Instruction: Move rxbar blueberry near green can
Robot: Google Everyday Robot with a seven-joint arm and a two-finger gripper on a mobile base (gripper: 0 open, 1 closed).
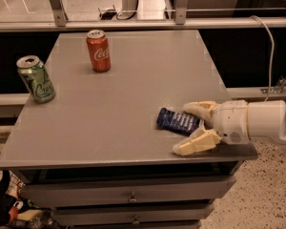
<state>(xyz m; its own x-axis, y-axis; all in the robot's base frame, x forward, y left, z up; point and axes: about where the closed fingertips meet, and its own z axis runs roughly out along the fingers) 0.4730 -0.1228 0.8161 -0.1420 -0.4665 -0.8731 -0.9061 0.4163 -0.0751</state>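
Observation:
The rxbar blueberry (178, 121), a dark blue flat wrapper with white lettering, lies on the grey table (133, 94) near its front right. My gripper (187, 128) comes in from the right, low over the table, with its cream fingers open on either side of the bar's right end: one finger (199, 108) behind it, the other (196, 144) in front. The green can (35, 78) stands upright at the table's left edge, far from the bar.
A red cola can (98, 50) stands upright at the back left of the table. A metal railing (133, 23) runs behind the table. Drawers (128, 197) sit below the tabletop. A cable (268, 46) hangs at the right.

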